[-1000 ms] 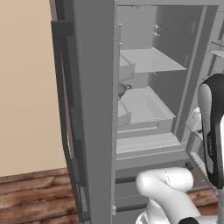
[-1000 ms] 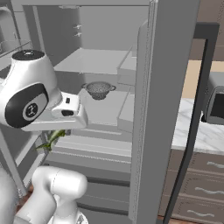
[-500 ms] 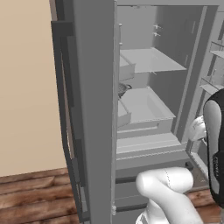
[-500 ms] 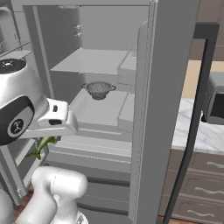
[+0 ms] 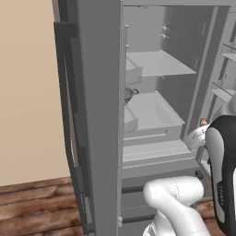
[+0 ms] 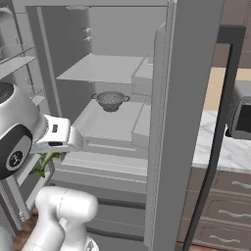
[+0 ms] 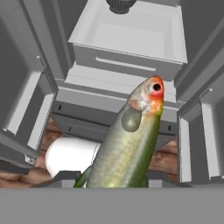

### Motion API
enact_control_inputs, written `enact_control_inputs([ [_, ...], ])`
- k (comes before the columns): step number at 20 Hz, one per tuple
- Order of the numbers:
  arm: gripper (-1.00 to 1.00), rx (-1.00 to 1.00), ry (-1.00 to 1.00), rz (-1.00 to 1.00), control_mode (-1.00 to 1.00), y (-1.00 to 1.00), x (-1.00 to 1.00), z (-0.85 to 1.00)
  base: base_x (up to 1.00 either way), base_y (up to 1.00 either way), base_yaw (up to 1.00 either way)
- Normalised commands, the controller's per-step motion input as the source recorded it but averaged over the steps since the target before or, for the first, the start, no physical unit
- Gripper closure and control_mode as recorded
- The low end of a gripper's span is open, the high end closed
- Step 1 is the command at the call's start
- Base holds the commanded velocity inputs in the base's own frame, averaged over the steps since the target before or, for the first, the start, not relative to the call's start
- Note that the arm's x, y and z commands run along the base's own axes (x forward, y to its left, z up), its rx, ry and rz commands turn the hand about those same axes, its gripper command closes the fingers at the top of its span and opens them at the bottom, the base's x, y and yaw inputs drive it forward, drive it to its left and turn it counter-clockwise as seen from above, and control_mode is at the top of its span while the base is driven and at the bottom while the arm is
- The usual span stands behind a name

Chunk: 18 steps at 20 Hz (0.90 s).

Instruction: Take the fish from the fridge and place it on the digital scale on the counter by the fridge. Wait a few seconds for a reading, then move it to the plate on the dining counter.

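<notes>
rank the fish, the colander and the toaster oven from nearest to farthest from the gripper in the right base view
1. fish: held in the gripper, low at the left.
2. colander: deeper in the fridge, on the middle shelf.
3. toaster oven: far right on the counter, beyond the fridge door.

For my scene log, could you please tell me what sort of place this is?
Most likely a home kitchen: an open fridge with shelves, a marble counter over drawers, and a toaster oven on it.

Metal colander (image 6: 110,101) on shelf; toaster oven (image 6: 241,116) right.
</notes>
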Motion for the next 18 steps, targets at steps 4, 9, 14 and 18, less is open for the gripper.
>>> enact_control_inputs([
  [4,1.0,0.0,0.0,0.0,-1.0,0.0,0.0,0.0,0.0,0.0,0.0],
  [9,1.0,0.02,-0.05,-0.01,1.0,-0.01,-0.22,0.0,-0.2,-0.04,-0.05],
  [14,1.0,0.0,0.0,0.0,1.0,0.0,0.0,0.0,-0.92,-0.02,-0.55],
  [18,1.0,0.0,0.0,0.0,1.0,0.0,0.0,0.0,-0.47,0.32,-0.64],
])
